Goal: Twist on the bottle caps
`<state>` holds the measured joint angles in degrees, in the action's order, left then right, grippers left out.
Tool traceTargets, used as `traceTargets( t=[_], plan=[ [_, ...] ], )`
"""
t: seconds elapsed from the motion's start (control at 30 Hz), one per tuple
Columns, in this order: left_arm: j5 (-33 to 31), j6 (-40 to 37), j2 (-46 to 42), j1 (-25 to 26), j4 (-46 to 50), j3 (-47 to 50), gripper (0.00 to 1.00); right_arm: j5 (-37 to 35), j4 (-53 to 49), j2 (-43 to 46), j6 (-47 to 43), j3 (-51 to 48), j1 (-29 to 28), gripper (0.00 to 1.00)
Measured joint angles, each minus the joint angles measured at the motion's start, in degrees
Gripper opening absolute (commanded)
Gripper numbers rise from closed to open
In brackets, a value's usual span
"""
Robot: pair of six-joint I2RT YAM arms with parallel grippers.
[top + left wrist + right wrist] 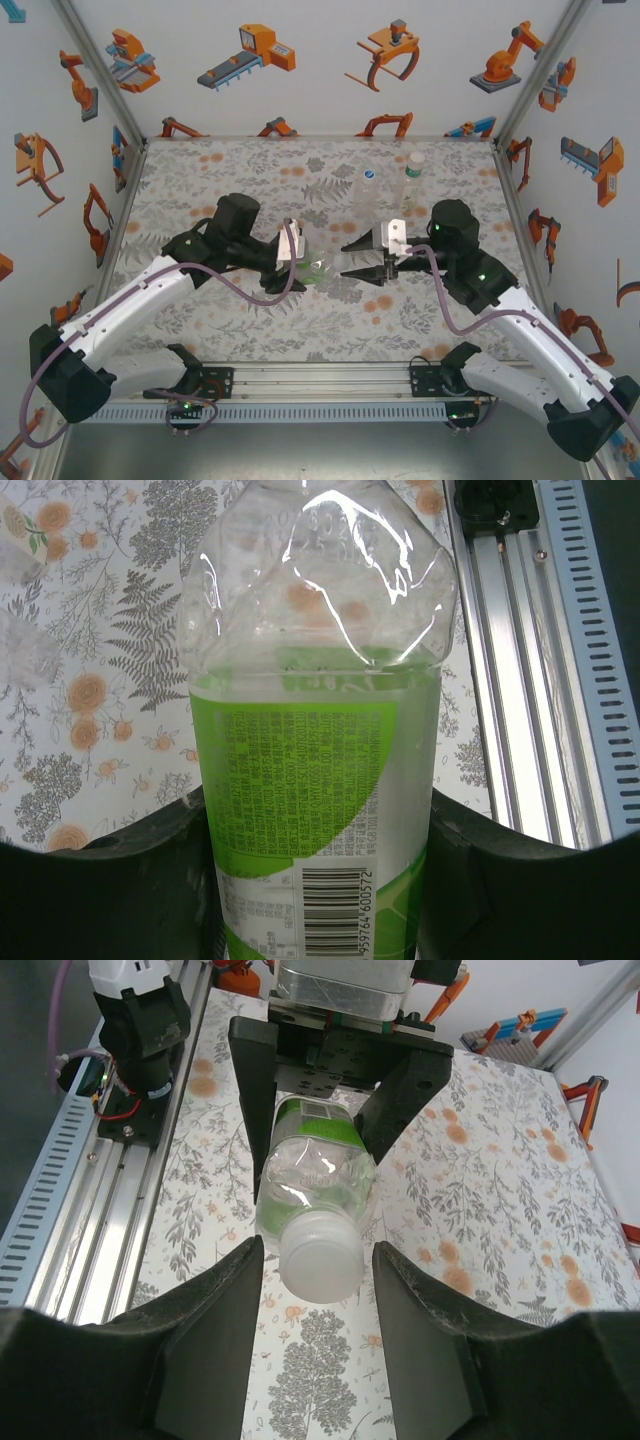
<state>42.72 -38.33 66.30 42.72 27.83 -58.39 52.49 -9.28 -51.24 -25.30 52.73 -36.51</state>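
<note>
Sideways, clear green-labelled bottle (pixel 315 1175), pale cap (pixel 320 1260)

Top view overhead, far; both wrist views close, opposed, sharing bottle (pixel 315 1175).

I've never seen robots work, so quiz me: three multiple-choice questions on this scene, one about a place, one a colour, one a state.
1. Where do the two free bottles stand?
A. At the table's far side
B. Beside the arm bases
C. On the metal rail

2. What colour is the held bottle's label?
A. Red
B. Green
C. Blue

3. How is the held bottle kept?
A. Standing on the table
B. Lying loose
C. Clamped sideways in the left gripper

Answers:
1 A: the shorter bottle and the taller bottle stand upright beyond both grippers.
2 B: the left wrist view shows green.
3 C: fingers press both its sides, and its cap points into the right gripper.
</note>
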Motion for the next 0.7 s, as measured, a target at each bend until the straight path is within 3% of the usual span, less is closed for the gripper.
traceTargets(
  t=[0.57,0.7],
  plan=[
    [0.0,0.0,0.0,0.0,0.02,0.0,0.0,-1.31,1.27,-0.5,0.42,-0.87,0.0,0.45],
    [-0.04,0.02,0.0,0.0,0.0,0.0,0.0,-1.51,1.22,-0.5,0.48,-0.9,-0.02,0.4]
  ],
)
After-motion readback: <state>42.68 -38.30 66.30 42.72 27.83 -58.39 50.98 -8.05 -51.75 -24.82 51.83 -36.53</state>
